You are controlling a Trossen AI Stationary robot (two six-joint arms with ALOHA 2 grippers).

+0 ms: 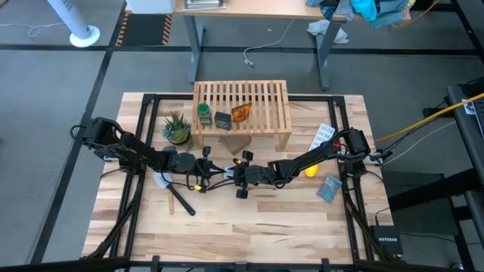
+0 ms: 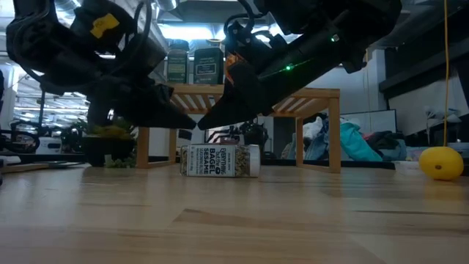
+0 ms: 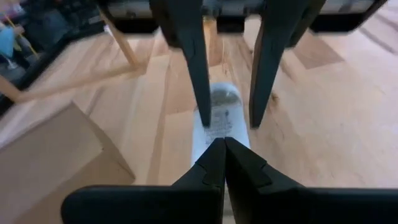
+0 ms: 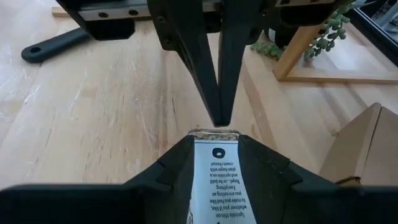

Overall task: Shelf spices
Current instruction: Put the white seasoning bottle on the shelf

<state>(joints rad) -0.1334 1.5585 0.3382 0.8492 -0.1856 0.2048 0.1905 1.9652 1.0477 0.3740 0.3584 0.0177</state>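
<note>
While the white-capped jar (image 2: 220,160) lies on its side on the tabletop (image 1: 249,234) just in front of the shelf (image 1: 243,113), both arms meet over it. Right gripper (image 4: 214,146) is part open above the jar's body, fingers either side of the label. Left gripper (image 3: 222,144) faces it from the opposite end, fingers pinched together and holding nothing, tips at the jar's end. On the shelf's slatted top stand the green-lidded jar (image 1: 204,114), dark squarish tin (image 1: 222,120) and amber-orange bottle (image 1: 241,112), side by side. Potted plant (image 1: 178,128) sits just beside the shelf's left leg; yellow round thing (image 2: 442,162) rests well to the shelf's right
</note>
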